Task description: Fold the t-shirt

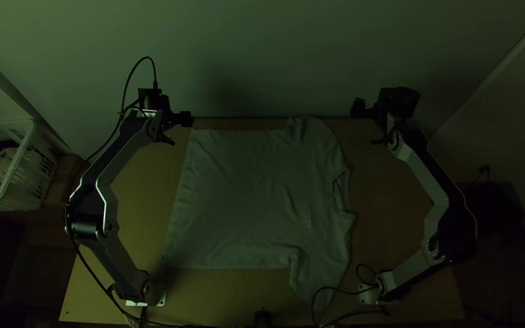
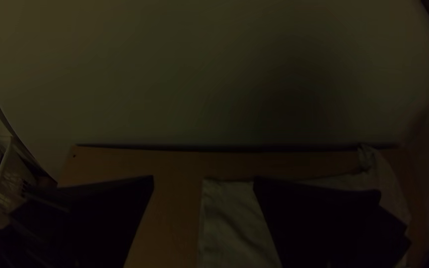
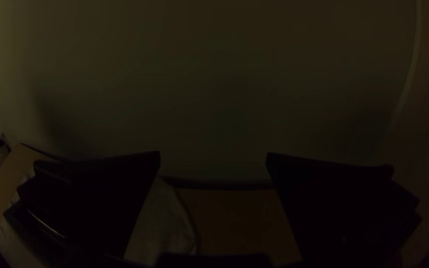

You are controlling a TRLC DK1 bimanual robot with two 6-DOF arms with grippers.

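A light t-shirt lies spread flat on the table, its hem toward the left arm, its collar toward the right arm, one sleeve at the far edge and the other near the front. My left gripper is above the table's far left, beside the hem corner; in the left wrist view my left gripper stands open, the shirt below. Beyond the collar side, at the far right, is my right gripper; in the right wrist view my right gripper is open, with part of the shirt beneath.
The wooden table meets a pale wall at its far edge. A white basket with cloth in it stands left of the table. Black cables run along the near edge, one over the near sleeve.
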